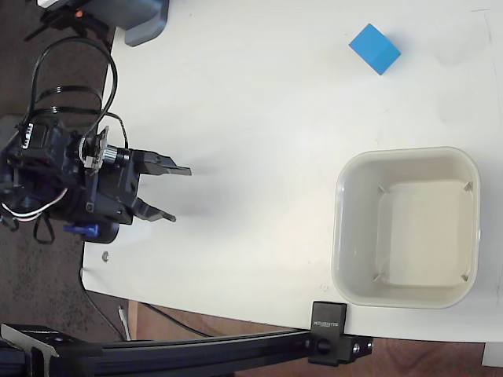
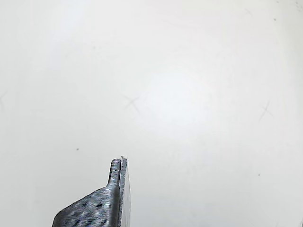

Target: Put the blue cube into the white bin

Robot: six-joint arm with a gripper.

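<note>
Blue cube (image 1: 375, 49) sits alone on the white desk (image 1: 251, 110) at the upper right of the fixed view, well apart from the white bin (image 1: 407, 226), which stands at the lower right and holds nothing. At the left edge the gripper (image 1: 178, 194) hangs over bare desk with its fingers spread, released. The wrist view shows one dark finger (image 2: 116, 189) over the pale surface.
</note>
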